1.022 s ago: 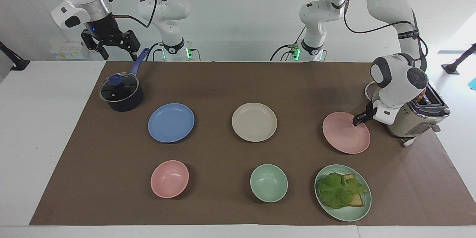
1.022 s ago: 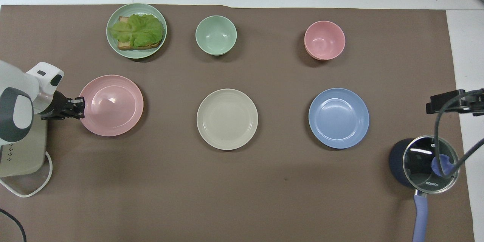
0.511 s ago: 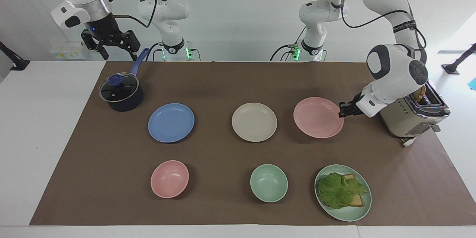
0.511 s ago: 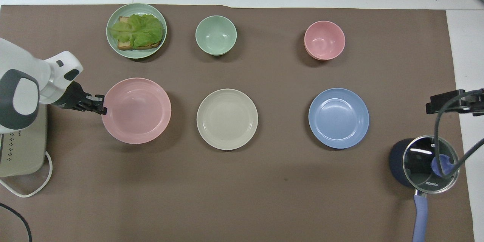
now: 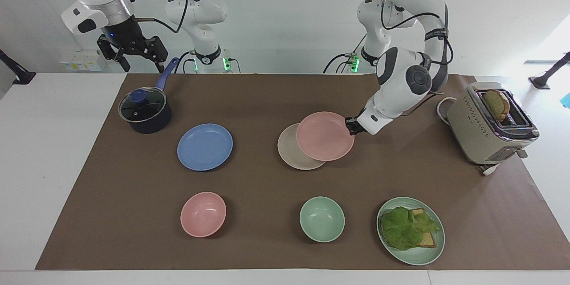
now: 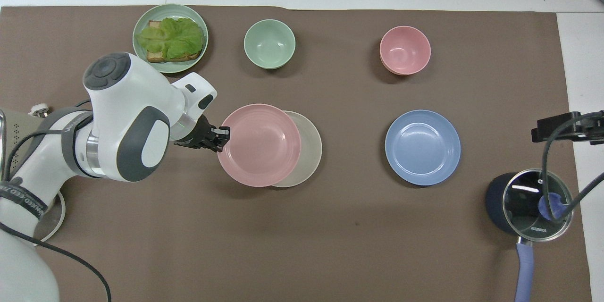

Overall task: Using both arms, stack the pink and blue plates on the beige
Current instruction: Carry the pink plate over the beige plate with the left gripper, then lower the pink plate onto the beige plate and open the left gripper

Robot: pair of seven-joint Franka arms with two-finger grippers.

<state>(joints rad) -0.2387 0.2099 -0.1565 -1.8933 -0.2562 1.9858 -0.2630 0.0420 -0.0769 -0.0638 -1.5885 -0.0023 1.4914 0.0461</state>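
My left gripper [image 5: 349, 125] [image 6: 223, 135] is shut on the rim of the pink plate [image 5: 325, 136] [image 6: 258, 145] and holds it level, a little above the table. The pink plate overlaps the beige plate [image 5: 290, 153] [image 6: 310, 151] and hides much of it, offset toward the left arm's end. The blue plate [image 5: 205, 147] [image 6: 422, 147] lies flat on the brown mat toward the right arm's end. My right gripper [image 5: 143, 61] [image 6: 562, 128] waits open, raised over the table's edge near the pot, holding nothing.
A dark pot with a glass lid [image 5: 144, 111] stands near the right arm's base. The beige toaster [image 5: 490, 124] holds toast at the left arm's end. Farther from the robots sit a pink bowl [image 5: 203, 213], a green bowl [image 5: 321, 219] and a green plate with lettuce toast [image 5: 410, 230].
My left gripper lifted the pink plate from beside the toaster and carried it toward the table's middle, now partly over the beige plate. The right arm has not moved.
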